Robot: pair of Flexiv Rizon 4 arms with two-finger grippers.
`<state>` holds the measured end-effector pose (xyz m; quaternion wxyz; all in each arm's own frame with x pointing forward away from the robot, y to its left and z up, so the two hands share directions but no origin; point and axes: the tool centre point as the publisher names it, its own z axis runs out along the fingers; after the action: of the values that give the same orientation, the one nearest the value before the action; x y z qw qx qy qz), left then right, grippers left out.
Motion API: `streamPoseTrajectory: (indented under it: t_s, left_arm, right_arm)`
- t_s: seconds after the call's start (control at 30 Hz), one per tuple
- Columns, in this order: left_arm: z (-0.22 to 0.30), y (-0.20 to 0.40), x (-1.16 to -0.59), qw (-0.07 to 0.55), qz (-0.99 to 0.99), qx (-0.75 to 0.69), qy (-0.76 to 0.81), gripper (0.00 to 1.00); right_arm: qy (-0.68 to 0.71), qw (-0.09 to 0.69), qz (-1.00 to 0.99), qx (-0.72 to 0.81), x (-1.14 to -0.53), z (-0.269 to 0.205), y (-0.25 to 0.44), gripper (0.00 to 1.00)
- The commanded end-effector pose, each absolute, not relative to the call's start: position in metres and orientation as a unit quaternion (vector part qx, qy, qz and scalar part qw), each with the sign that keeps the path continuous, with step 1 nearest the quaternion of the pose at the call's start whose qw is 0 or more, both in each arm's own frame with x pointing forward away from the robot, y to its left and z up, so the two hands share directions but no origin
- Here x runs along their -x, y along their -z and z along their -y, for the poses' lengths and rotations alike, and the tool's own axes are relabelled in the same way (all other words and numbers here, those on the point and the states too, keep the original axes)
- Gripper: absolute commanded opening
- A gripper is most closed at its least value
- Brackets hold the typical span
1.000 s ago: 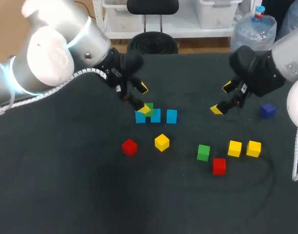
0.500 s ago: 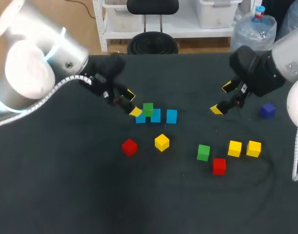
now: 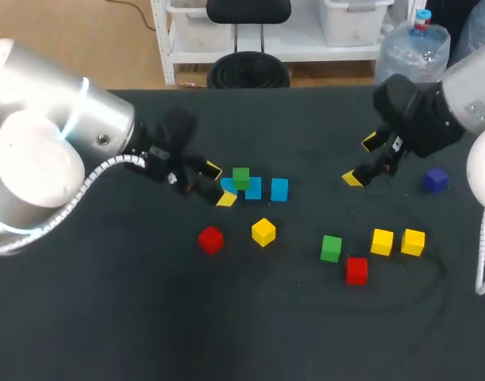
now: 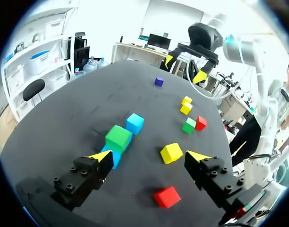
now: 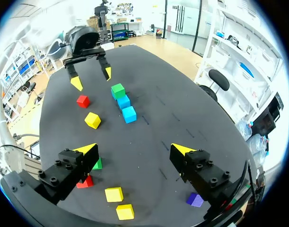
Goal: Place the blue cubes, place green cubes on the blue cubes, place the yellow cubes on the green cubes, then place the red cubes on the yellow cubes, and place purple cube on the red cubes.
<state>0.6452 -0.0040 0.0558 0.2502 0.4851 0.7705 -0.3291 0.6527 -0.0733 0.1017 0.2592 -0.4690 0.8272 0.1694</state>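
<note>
Three blue cubes [image 3: 279, 189] lie in a row near the table's middle. One green cube [image 3: 240, 176] sits on top at the row's left end, also seen in the left wrist view [image 4: 118, 137]. My left gripper [image 3: 219, 184] stands open just left of that stack, holding nothing. My right gripper [image 3: 361, 160] hangs open and empty at the back right, above the table. Loose on the table lie a red cube [image 3: 211, 239], a yellow cube [image 3: 263, 232], a second green cube [image 3: 331, 248], another red cube [image 3: 356, 270], two yellow cubes [image 3: 382, 241] and a purple cube [image 3: 436, 180].
The dark table [image 3: 131, 317] has open room across its front and left. In the right wrist view the purple cube [image 5: 195, 199] lies close under my right gripper [image 5: 135, 149], and my left gripper [image 5: 90, 78] shows beyond the blue row.
My left gripper has drawn back to the left, away from the green cube, which stays on the blue cubes. The right arm has not moved.
</note>
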Motion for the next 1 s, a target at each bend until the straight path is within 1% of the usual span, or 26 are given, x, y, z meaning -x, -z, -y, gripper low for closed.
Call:
streamPoseTrajectory:
  t_s: [0.03,0.27,0.43,0.5,0.6,1.0]
  left_arm:
    - [-0.004,-0.059,-0.635,0.271,-0.758,-0.489,0.335,1.0]
    - [-0.021,-0.067,-0.63,0.273,-0.75,-0.512,0.318,1.0]
    - [-0.041,-0.073,-0.625,0.285,-0.769,-0.488,0.299,1.0]
    - [-0.051,-0.074,-0.621,0.298,-0.77,-0.478,0.299,1.0]
    - [-0.06,-0.075,-0.617,0.298,-0.776,-0.472,0.293,1.0]
    - [-0.057,-0.071,-0.614,0.308,-0.772,-0.465,0.304,1.0]
  right_arm:
    - [-0.167,0.26,-0.828,0.468,-0.652,0.073,-0.102,1.0]
    - [-0.167,0.26,-0.828,0.468,-0.652,0.073,-0.102,1.0]
    - [-0.167,0.26,-0.828,0.468,-0.652,0.073,-0.102,1.0]
    - [-0.167,0.26,-0.828,0.468,-0.652,0.073,-0.102,1.0]
    - [-0.167,0.26,-0.828,0.468,-0.652,0.073,-0.102,1.0]
    - [-0.167,0.26,-0.828,0.468,-0.652,0.073,-0.102,1.0]
